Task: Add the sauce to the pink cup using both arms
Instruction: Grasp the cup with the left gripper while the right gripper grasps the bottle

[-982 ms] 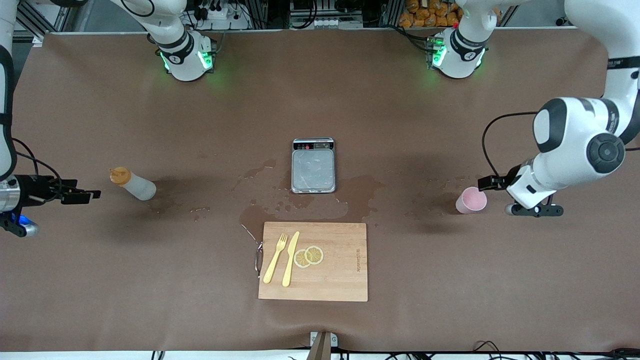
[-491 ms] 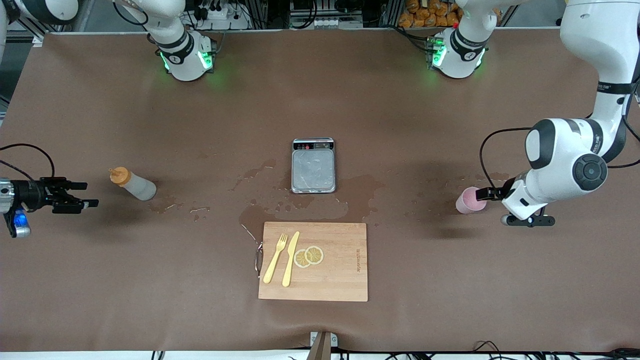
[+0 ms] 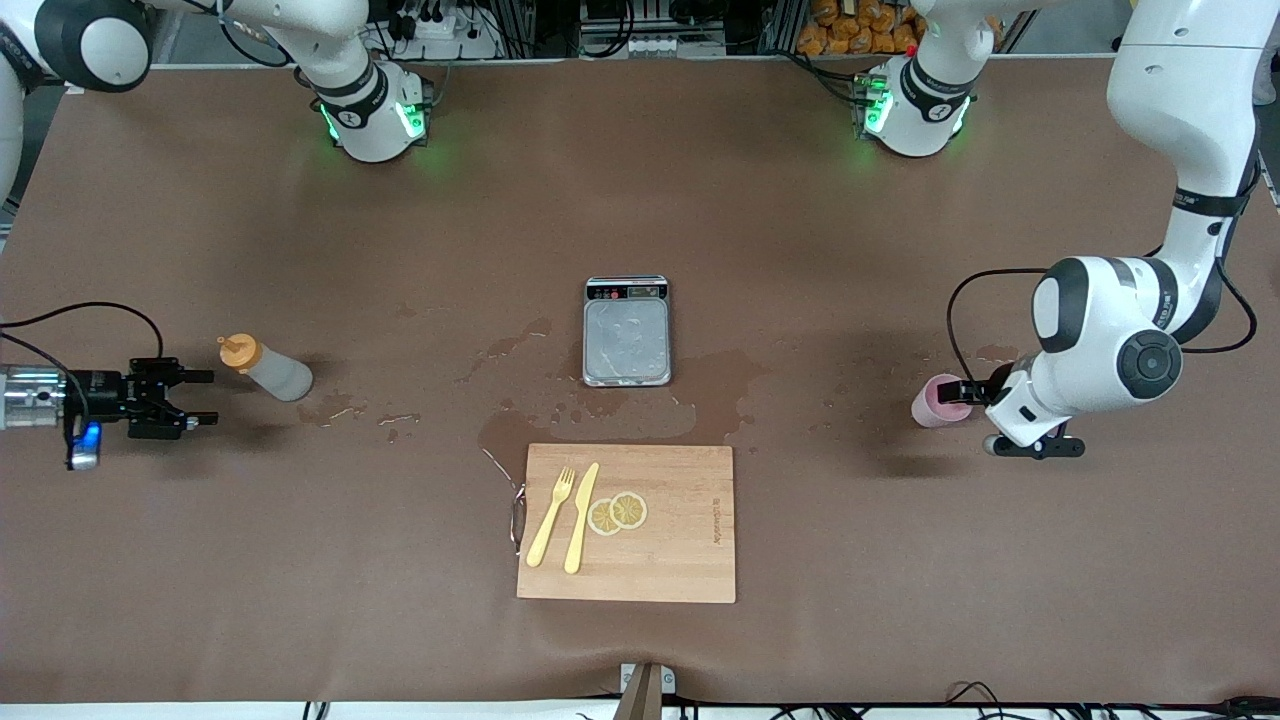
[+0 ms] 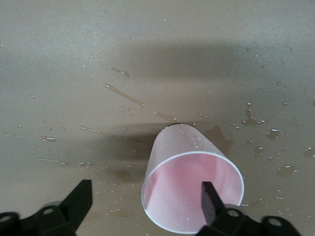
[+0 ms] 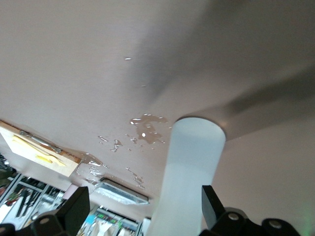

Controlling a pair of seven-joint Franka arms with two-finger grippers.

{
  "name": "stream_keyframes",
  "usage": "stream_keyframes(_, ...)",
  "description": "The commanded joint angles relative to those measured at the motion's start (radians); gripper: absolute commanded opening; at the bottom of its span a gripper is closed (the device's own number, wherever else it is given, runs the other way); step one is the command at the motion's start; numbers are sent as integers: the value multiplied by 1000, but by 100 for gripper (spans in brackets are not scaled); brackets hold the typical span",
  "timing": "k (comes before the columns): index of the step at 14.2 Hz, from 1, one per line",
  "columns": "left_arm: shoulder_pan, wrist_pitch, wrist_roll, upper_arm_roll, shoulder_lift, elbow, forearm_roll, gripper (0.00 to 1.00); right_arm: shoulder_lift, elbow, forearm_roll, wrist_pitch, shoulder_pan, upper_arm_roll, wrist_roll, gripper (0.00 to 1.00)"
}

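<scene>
Wet brown table [image 3: 800, 250], pink cup [image 3: 938, 401] at open left claw [image 3: 968, 394]

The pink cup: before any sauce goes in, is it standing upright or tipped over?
Upright. The pink cup stands on its base, open rim facing up in the left wrist view.

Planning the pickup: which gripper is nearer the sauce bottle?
Right. The right gripper sits open just beside the sauce bottle; the left gripper is at the pink cup, toward the table's left-arm end.
</scene>
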Motion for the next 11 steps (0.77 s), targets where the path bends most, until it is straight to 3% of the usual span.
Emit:
stream_keyframes(1,-2,24,-3,-5,19,14,21,45,39,23,32,-57,-30,17,94,100)
stream_keyframes(2,-4,24,-3,-5,28,14,21,29,46,25,33,-80,-37,19,119,100)
stream_keyframes(4,-5,24,-1,-4,28,14,22,6,62,23,75,-137,-49,17,186,100)
stream_keyframes(5,-5,24,0,-4,28,14,24,0,74,23,78,-156,-64,17,200,100)
stream_keyframes(11,-1,18,11,-7,7,31,24,0,143,23,110,-176,-78,19,201,100)
